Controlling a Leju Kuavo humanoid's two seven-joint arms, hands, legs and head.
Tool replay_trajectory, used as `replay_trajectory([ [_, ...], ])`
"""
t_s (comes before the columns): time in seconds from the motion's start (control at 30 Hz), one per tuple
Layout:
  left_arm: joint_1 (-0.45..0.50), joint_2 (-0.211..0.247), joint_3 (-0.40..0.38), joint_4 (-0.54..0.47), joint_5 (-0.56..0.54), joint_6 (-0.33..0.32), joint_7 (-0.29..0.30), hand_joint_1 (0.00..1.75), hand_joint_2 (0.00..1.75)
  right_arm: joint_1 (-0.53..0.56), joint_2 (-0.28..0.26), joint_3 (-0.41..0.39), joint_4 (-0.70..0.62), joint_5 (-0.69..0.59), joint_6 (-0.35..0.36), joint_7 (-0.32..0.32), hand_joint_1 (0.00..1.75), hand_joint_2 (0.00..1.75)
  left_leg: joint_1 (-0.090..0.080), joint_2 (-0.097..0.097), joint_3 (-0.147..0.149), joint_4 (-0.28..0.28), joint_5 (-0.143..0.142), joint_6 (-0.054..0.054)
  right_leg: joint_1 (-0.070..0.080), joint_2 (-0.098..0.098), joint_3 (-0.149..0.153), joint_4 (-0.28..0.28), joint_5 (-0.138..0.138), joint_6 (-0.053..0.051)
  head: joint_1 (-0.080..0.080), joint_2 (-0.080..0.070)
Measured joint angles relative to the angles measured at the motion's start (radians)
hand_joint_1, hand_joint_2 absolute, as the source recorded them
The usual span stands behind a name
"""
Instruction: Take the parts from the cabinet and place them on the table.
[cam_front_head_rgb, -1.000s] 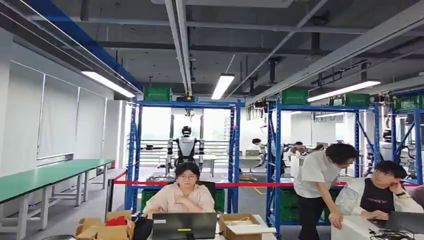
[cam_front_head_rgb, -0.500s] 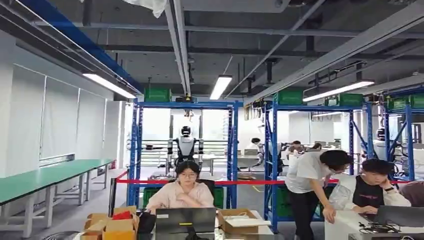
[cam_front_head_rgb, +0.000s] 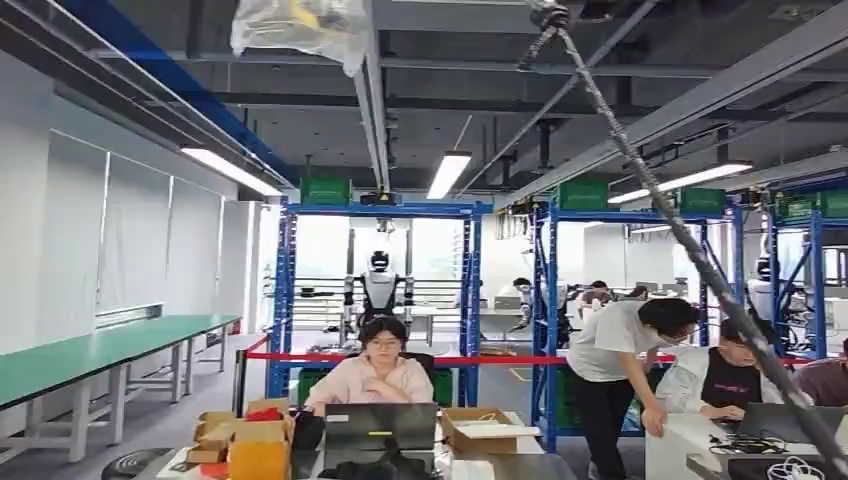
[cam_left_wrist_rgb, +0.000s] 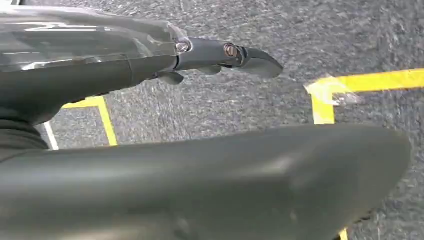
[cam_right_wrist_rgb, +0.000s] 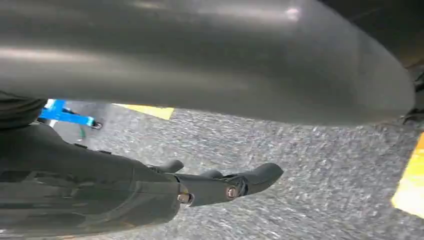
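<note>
Left hand (cam_left_wrist_rgb: 220, 55) hangs over grey floor (cam_left_wrist_rgb: 240, 100), fingers straight and apart, holding nothing; yellow tape (cam_left_wrist_rgb: 370, 82) lies beyond its fingertips. Right hand (cam_right_wrist_rgb: 220, 185) likewise empty, fingers extended. Thumbs blurred, blocking much. Parts hard to make out; blue racks (cam_front_head_rgb: 375, 300) stand far ahead.

- The clear bag (cam_front_head_rgb: 298, 28) overhead is cut by the head view's top edge; its contents are too blurred to tell.
- The left hand (cam_left_wrist_rgb: 220, 55) shows as thumb and dark fingers; its palm is hidden.
- The floor beyond the right hand (cam_right_wrist_rgb: 225, 182) is motion-blurred.
- The laptop (cam_front_head_rgb: 378, 430) hides one of the seated person's hands.
</note>
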Motion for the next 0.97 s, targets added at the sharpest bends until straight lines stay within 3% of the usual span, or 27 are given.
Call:
replay_trajectory([
  [0.03, 0.004, 0.0, 0.0, 0.001, -0.001, 0.0, 0.0, 0.0, 0.0, 0.0, 0.0, 0.0, 0.003, 0.004, 0.0, -0.008, 0.0, 0.0, 0.007, 0.004, -0.01, -0.006, 0.014, 0.013, 0.0, 0.005, -0.007, 0.003, -0.002, 0.006, 0.0, -0.001],
  [0.07, 0.004, 0.0, 0.0, 0.001, -0.002, 0.0, 0.001, 0.0, 0.0, -0.001, 0.001, 0.0, 0.003, 0.006, 0.0, -0.014, 0.0, 0.0, 0.006, 0.009, -0.021, -0.005, 0.025, 0.02, -0.003, 0.011, -0.015, 0.021, -0.044, 0.014, 0.0, -0.001],
  [0.1, 0.003, 0.0, 0.0, 0.001, -0.001, 0.0, 0.0, 0.0, 0.0, 0.0, 0.003, 0.0, 0.003, 0.009, 0.0, -0.019, 0.0, 0.0, 0.005, 0.009, -0.033, -0.005, 0.036, 0.026, -0.007, 0.011, -0.024, 0.067, -0.108, 0.019, 0.0, -0.001],
  [0.17, 0.001, 0.001, 0.0, 0.001, -0.001, 0.0, 0.0, 0.0, 0.0, 0.001, 0.006, 0.0, 0.003, 0.013, 0.0, -0.02, 0.0, 0.0, 0.002, 0.009, -0.057, -0.003, 0.058, 0.033, -0.015, 0.012, -0.048, 0.204, -0.213, 0.026, 0.0, -0.001],
  [0.2, 0.001, 0.001, 0.0, 0.001, -0.001, 0.0, -0.001, 0.0, 0.0, 0.0, 0.008, 0.0, 0.004, 0.014, 0.0, -0.02, 0.0, 0.0, 0.001, 0.01, -0.07, -0.003, 0.068, 0.032, -0.017, 0.011, -0.051, 0.259, -0.226, 0.029, 0.0, -0.001],
  [0.23, 0.001, 0.001, 0.0, 0.001, -0.001, 0.0, -0.002, 0.0, 0.0, 0.0, 0.008, 0.0, 0.004, 0.015, 0.0, -0.019, 0.0, 0.0, 0.0, 0.011, -0.083, -0.002, 0.078, 0.031, -0.02, 0.011, -0.043, 0.286, -0.212, 0.031, 0.0, -0.001],
  [0.27, 0.0, 0.001, 0.0, 0.001, -0.001, 0.0, -0.003, 0.0, 0.0, -0.001, 0.008, 0.0, 0.004, 0.016, 0.0, -0.017, 0.0, 0.0, 0.0, 0.012, -0.101, 0.0, 0.086, 0.03, -0.021, 0.011, -0.019, 0.274, -0.177, 0.034, 0.0, -0.001],
  [0.3, -0.002, 0.001, 0.0, 0.001, -0.001, 0.0, -0.005, 0.0, 0.0, -0.002, 0.008, 0.0, 0.004, 0.018, 0.0, -0.013, 0.0, 0.0, 0.0, 0.012, -0.116, 0.002, 0.096, 0.027, -0.022, 0.012, 0.027, 0.22, -0.133, 0.033, 0.0, -0.001],
  [0.33, -0.002, 0.001, 0.0, 0.001, -0.001, 0.0, -0.006, 0.0, 0.0, -0.002, 0.008, 0.0, 0.004, 0.018, 0.0, -0.008, 0.0, 0.0, 0.0, 0.012, -0.127, 0.002, 0.105, 0.025, -0.021, 0.012, 0.08, 0.149, -0.105, 0.029, 0.0, -0.001],
  [0.4, -0.002, 0.0, 0.0, 0.001, 0.002, 0.002, -0.006, 0.0, 0.0, -0.004, 0.008, 0.0, 0.004, 0.02, 0.0, -0.001, 0.0, 0.0, -0.005, 0.011, -0.136, 0.005, 0.117, 0.017, -0.014, 0.012, 0.219, -0.029, -0.118, 0.014, 0.0, -0.001],
  [0.43, -0.003, 0.0, 0.0, 0.001, 0.006, 0.002, -0.007, 0.0, 0.0, -0.004, 0.008, 0.0, 0.005, 0.021, 0.0, 0.004, 0.0, 0.0, -0.005, 0.012, -0.14, 0.007, 0.124, 0.011, -0.014, 0.012, 0.246, -0.084, -0.134, 0.009, 0.0, -0.001],
  [0.5, -0.006, 0.0, 0.0, 0.001, 0.01, 0.006, -0.007, 0.0, 0.0, -0.005, 0.008, 0.0, 0.006, 0.026, -0.003, 0.01, 0.0, 0.0, -0.003, 0.012, -0.149, 0.007, 0.14, 0.001, -0.011, 0.012, 0.236, -0.09, -0.135, 0.007, 0.0, 0.0],
  [0.53, -0.008, 0.0, 0.0, 0.001, 0.011, 0.007, -0.007, 0.0, 0.0, -0.006, 0.008, 0.0, 0.006, 0.029, -0.005, 0.013, 0.0, 0.0, -0.005, 0.012, -0.156, 0.01, 0.142, -0.005, -0.017, 0.012, 0.235, -0.109, -0.131, 0.001, 0.0, -0.001],
  [0.57, -0.01, 0.0, 0.001, 0.001, 0.013, 0.008, -0.006, 0.0, 0.0, -0.007, 0.009, 0.0, 0.006, 0.03, -0.006, 0.016, 0.0, 0.0, -0.002, 0.007, -0.164, 0.026, 0.118, -0.008, -0.019, 0.008, 0.232, -0.109, -0.123, -0.009, 0.0, -0.001],
  [0.6, -0.01, 0.0, 0.001, 0.001, 0.014, 0.009, -0.005, 0.0, 0.0, -0.005, 0.008, 0.0, 0.006, 0.031, -0.01, 0.017, 0.0, 0.0, -0.001, 0.005, -0.181, 0.071, 0.074, -0.01, -0.019, 0.007, 0.225, -0.107, -0.119, -0.018, 0.0, -0.001],
  [0.67, -0.008, -0.001, 0.001, 0.002, 0.018, 0.009, -0.002, 0.0, 0.0, -0.001, 0.008, 0.0, 0.007, 0.031, -0.014, 0.027, 0.0, 0.0, 0.003, 0.004, -0.239, 0.231, -0.017, -0.016, -0.013, 0.003, 0.208, -0.097, -0.113, -0.026, 0.0, -0.001],
  [0.7, -0.007, -0.001, 0.001, 0.002, 0.019, 0.009, -0.001, 0.0, 0.0, -0.001, 0.008, 0.0, 0.007, 0.031, -0.014, 0.033, 0.0, 0.0, 0.004, 0.004, -0.263, 0.302, -0.04, -0.018, -0.011, 0.002, 0.198, -0.091, -0.111, -0.027, 0.001, -0.001],
  [0.73, -0.007, -0.001, 0.002, 0.002, 0.02, 0.009, -0.001, 0.0, 0.0, -0.001, 0.008, 0.0, 0.008, 0.031, -0.014, 0.039, 0.0, 0.0, 0.004, 0.004, -0.266, 0.327, -0.037, -0.019, -0.01, 0.003, 0.192, -0.084, -0.111, -0.027, 0.0, -0.001],
  [0.77, -0.008, -0.001, 0.002, 0.002, 0.021, 0.009, -0.001, 0.0, 0.0, -0.002, 0.008, 0.0, 0.008, 0.03, -0.013, 0.046, 0.0, 0.0, 0.004, 0.004, -0.246, 0.307, -0.016, -0.02, -0.009, 0.003, 0.186, -0.078, -0.111, -0.027, 0.0, -0.001],
  [0.8, -0.009, -0.001, 0.002, 0.002, 0.022, 0.009, -0.001, 0.0, 0.0, -0.002, 0.008, 0.0, 0.008, 0.029, -0.011, 0.048, 0.0, 0.0, 0.005, 0.004, -0.212, 0.25, 0.018, -0.019, -0.009, 0.003, 0.181, -0.07, -0.112, -0.026, 0.0, -0.001],
  [0.87, -0.012, -0.001, 0.002, 0.002, 0.023, 0.007, -0.008, 0.0, 0.0, -0.003, 0.008, -0.003, 0.008, 0.02, -0.005, 0.057, 0.0, 0.0, 0.007, 0.004, -0.119, 0.084, 0.087, -0.015, -0.009, 0.005, 0.175, -0.058, -0.118, -0.02, 0.0, -0.001],
  [0.9, -0.013, -0.001, 0.002, 0.003, 0.023, 0.007, -0.009, 0.0, 0.0, -0.004, 0.008, -0.006, 0.008, 0.018, -0.004, 0.059, 0.0, 0.0, 0.003, 0.003, -0.101, 0.058, 0.078, -0.011, -0.002, 0.005, 0.167, -0.049, -0.122, -0.014, 0.001, -0.001],
  [0.93, -0.014, -0.001, 0.002, 0.004, 0.024, 0.007, -0.012, 0.0, 0.0, -0.004, 0.008, -0.007, 0.008, 0.018, -0.003, 0.062, 0.0, 1.75, 0.003, 0.003, -0.107, 0.055, 0.08, -0.008, -0.002, 0.005, 0.164, -0.046, -0.121, -0.012, 0.001, -0.001],
  [0.97, -0.014, -0.001, 0.002, 0.005, 0.024, 0.006, -0.015, 0.0, 0.0, -0.004, 0.008, -0.008, 0.008, 0.018, -0.003, 0.067, 0.0, 1.75, 0.002, 0.003, -0.109, 0.05, 0.077, -0.004, -0.003, 0.005, 0.162, -0.043, -0.12, -0.009, 0.001, -0.001],
])
